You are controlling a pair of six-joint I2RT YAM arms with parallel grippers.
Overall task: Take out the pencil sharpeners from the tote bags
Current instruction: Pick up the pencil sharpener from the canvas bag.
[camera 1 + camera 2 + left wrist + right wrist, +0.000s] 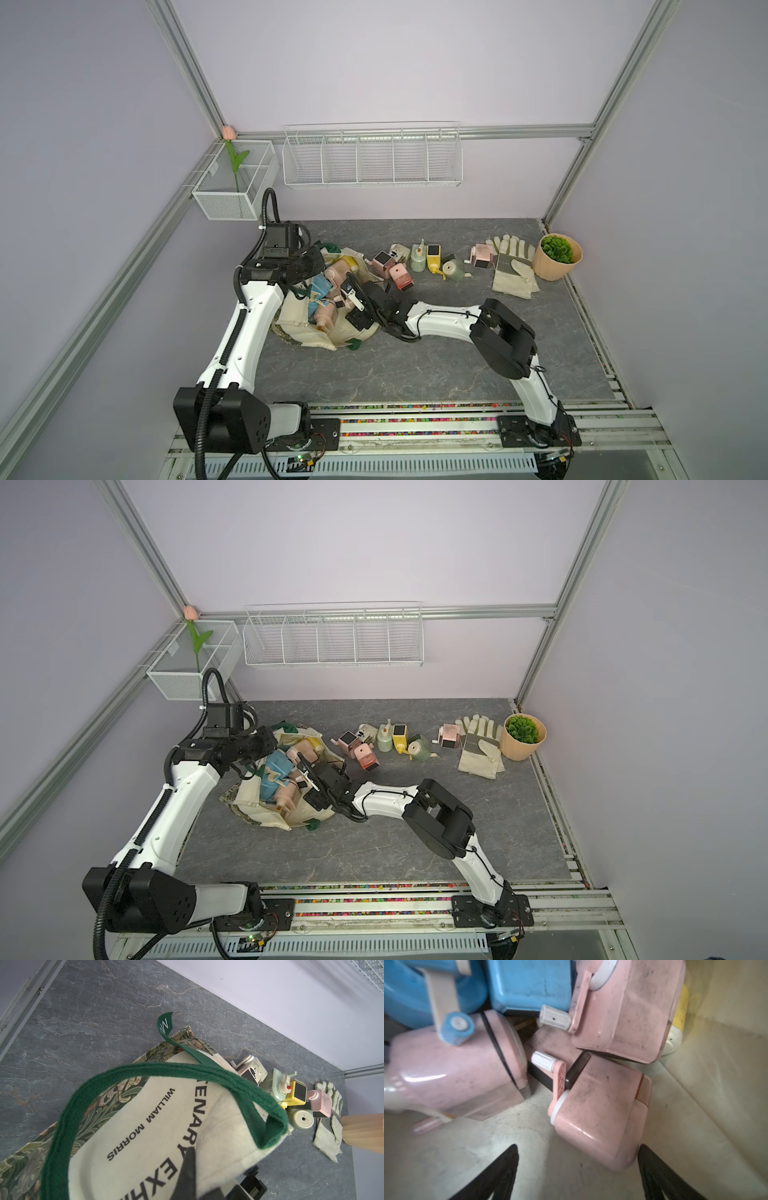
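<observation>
Closest in the right wrist view, the right gripper (577,1148) has its two black fingers spread wide and grips nothing. They straddle a corner of a pink sharpener (600,1118) that lies on the inner floor of the tote bag (299,328); one finger looks to touch that corner and the other stands clear of it. This reads as lining up for a grasp, not a hold. Deeper inside the tote, more pink sharpeners and two blue sharpeners (529,985) are piled against one another, cranks interlocked, so lifting one may drag its neighbours. The left gripper (189,1164) is closed, apparently pinching the tote's cream cloth near the rim, most likely to keep the mouth raised and open so the other arm can reach in. The dark green handle (145,1072) loops loosely over that cloth. Printed on the tote, "WILLIAM MORRIS" is legible, along with the cut-off fragments "ENARY" and "EXH"; a green tab carries white lettering starting with "M", the rest unreadable. Outside the tote, on its right side, the removed sharpeners (417,257) stand in a loose row on the table (457,353), the nearest pink one just beside the tote's mouth. A pair of work gloves (513,266) and a plant pot (555,266) lie farther from the tote on the same side.
</observation>
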